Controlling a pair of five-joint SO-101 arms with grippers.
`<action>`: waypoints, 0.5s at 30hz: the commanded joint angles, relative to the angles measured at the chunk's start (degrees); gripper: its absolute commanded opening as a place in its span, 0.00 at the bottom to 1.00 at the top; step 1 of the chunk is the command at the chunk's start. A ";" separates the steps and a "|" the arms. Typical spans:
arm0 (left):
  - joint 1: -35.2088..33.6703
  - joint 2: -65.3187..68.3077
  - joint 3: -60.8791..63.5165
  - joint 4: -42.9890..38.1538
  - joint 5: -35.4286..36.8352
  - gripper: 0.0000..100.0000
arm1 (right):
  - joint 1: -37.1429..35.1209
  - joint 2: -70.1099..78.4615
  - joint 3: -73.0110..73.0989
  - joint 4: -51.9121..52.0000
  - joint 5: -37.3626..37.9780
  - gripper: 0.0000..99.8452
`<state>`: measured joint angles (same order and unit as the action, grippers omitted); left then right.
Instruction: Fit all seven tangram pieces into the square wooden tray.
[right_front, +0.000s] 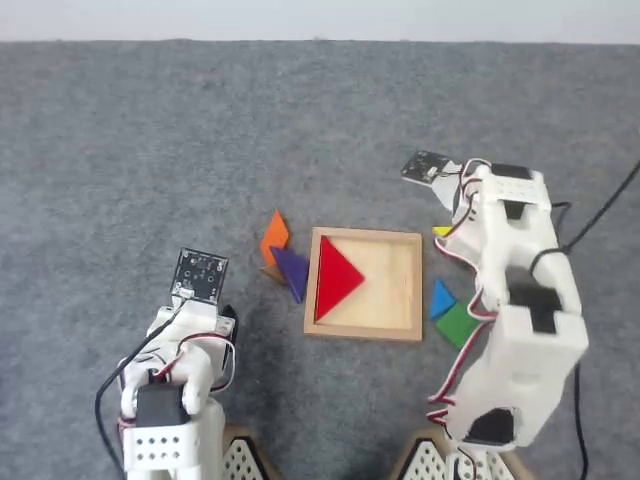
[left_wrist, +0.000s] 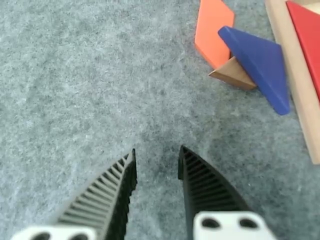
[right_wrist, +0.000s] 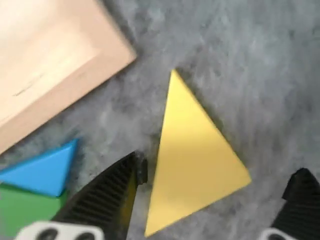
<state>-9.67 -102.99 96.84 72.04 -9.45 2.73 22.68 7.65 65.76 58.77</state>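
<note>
- The square wooden tray (right_front: 366, 236) lies in the middle of the surface, between the two arms. It is of pale, smooth wood with a low rim.
- Inside the tray one piece lies flat: a large red triangle (right_front: 334, 278), glossy, with its long side along the wall nearer to the left arm. The other part of the tray floor is bare wood.
- Outside that wall, just beside it, three pieces make a small heap: an orange parallelogram (right_front: 274, 236), a dark blue triangle (right_front: 292, 272) and a small brown triangle (right_front: 268, 271). In the left wrist view the dark blue triangle rests on the brown one, and one of its corners lies over the orange piece.
- On the other side of the tray a light blue triangle (right_front: 441, 297) and a green square (right_front: 458, 323) touch each other. A yellow triangle (right_wrist: 192, 160) lies flat near the tray's corner.
- The left gripper (left_wrist: 157, 150) hangs over bare felt, apart from the heap. Its black, ribbed jaws are a little apart and hold nothing.
- The right gripper (right_wrist: 218, 167) is above the yellow triangle. Its jaws are spread wide, one on each side of the piece, not closed on it. I cannot tell if the nearer jaw touches the edge.
- The surface (right_front: 150, 130) is grey and fuzzy, like felt. Behind its far edge there is a pale strip of wall (right_front: 320, 18).
</note>
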 joint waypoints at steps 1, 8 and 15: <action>-0.26 -0.88 -0.40 0.18 -0.70 0.13 | -0.22 4.44 -7.21 -0.40 1.76 0.42; -0.26 -0.88 -0.40 0.18 -0.70 0.13 | 1.98 6.90 -11.34 5.41 1.67 0.41; -0.26 -0.88 -0.40 0.18 -0.70 0.13 | 3.30 7.69 -11.60 7.69 1.67 0.22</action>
<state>-9.67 -102.99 96.84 72.04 -9.45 4.22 30.33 -2.29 72.18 59.74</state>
